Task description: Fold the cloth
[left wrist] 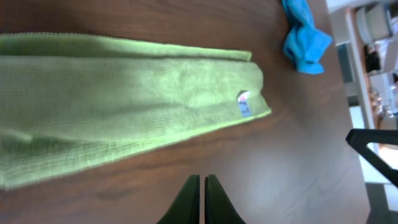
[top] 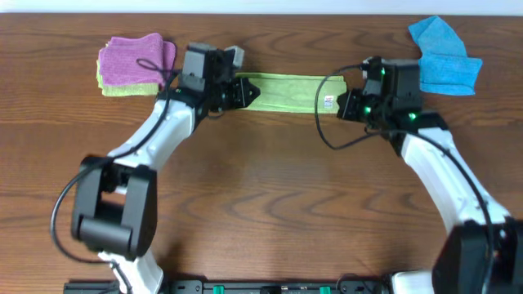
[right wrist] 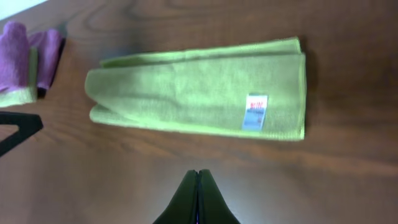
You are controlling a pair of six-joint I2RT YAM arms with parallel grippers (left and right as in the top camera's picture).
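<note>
Overhead, arms hide both ends of the cloth [top: 286, 91]; left hand [left wrist: 203, 182], right hand [right wrist: 198, 177] pressed together, empty.

The white tag [right wrist: 255, 112] on the cloth [right wrist: 186, 87] bears red and blue print, too blurred to read.

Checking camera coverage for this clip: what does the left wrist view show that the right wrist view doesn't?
Left wrist only: the blue cloth beyond the tagged end, and the left pincer, shut, empty. Right wrist only: the purple cloth on a second green cloth, and the right pincer, shut, empty. Both: the lime-green cloth folded into a strip on the wooden table, white tag up.
</note>
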